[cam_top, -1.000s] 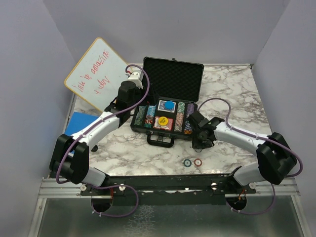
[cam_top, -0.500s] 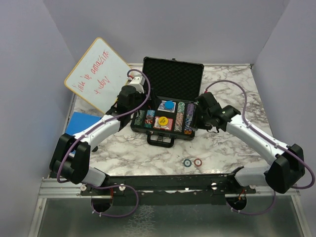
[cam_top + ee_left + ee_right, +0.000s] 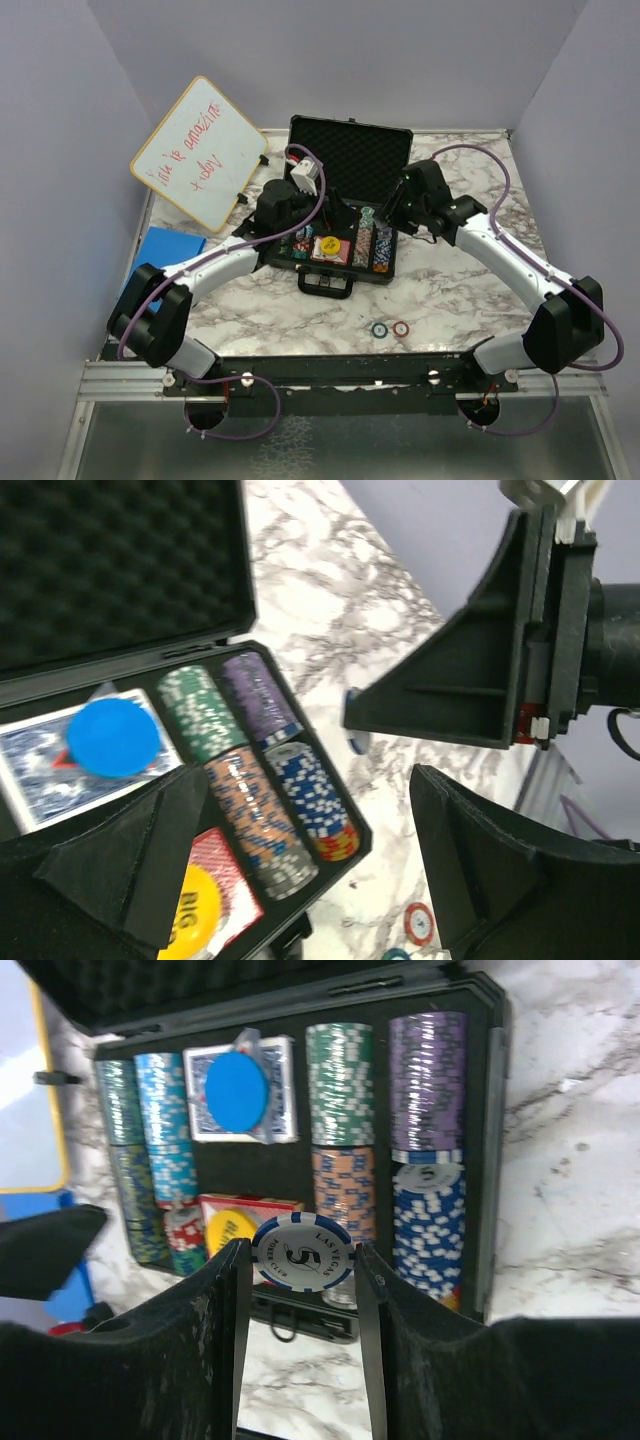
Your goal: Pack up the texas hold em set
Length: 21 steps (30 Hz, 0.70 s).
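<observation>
The black briefcase (image 3: 350, 155) lies open mid-table, its lid propped back and its tray full of chip rows (image 3: 428, 1080). On the card decks rest a blue disc (image 3: 237, 1085) and a yellow disc (image 3: 232, 1228). My right gripper (image 3: 300, 1257) is shut on a blue and white chip (image 3: 302, 1251) marked 5, held upright above the tray's front right part (image 3: 395, 215). My left gripper (image 3: 310, 860) hangs open over the tray's right half (image 3: 335, 215), with nothing between its fingers. Two loose chips, a teal one (image 3: 379, 329) and a red one (image 3: 401, 328), lie on the marble in front of the case.
A white dry-erase board (image 3: 195, 150) leans at the back left, and a flat blue pad (image 3: 165, 248) lies below it under the left arm. The case handle (image 3: 326, 285) sticks out toward the arms. Grey walls close in both sides.
My right arm swung from in front of the case up to its right side, carrying the chip over the tray. The left gripper moved right, over the tray.
</observation>
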### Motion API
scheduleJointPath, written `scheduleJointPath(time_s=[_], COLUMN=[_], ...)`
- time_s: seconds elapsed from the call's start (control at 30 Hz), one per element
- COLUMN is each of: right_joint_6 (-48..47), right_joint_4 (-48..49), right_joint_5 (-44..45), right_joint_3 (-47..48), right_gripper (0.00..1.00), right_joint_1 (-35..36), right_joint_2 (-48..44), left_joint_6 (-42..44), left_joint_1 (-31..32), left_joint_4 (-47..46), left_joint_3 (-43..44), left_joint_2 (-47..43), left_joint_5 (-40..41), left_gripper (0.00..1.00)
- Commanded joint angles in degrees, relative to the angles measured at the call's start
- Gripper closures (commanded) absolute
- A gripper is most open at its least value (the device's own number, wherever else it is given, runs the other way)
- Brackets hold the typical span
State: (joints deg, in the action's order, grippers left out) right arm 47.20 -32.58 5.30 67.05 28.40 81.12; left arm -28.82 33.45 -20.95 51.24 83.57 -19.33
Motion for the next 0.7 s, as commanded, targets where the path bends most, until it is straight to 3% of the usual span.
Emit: scheduleJointPath(time_s=[0.0, 0.47, 0.67], right_joint_6=[6.10, 8.11, 7.35], right_joint_4=[5.90, 11.16, 11.35], right_joint_5=[-4.67, -13.91, -15.41], right_joint_3=[-0.62, -1.71, -1.31], right_gripper=[0.56, 0.55, 0.56], right_joint_1=[-0.56, -2.87, -3.25], right_joint_2=[1.17, 1.93, 2.09], left_joint_6=[-5.62, -8.66, -9.38], left_joint_1=[2.98, 4.54, 4.60], left_joint_4=[-10.60, -11.39, -11.39], left_joint_3=[-0.22, 3.07, 4.27], left_joint_2=[4.72, 9.22, 10.59], left_joint_5=[-6.05, -1.45, -0.33], left_gripper=[0.13, 0.54, 0.56])
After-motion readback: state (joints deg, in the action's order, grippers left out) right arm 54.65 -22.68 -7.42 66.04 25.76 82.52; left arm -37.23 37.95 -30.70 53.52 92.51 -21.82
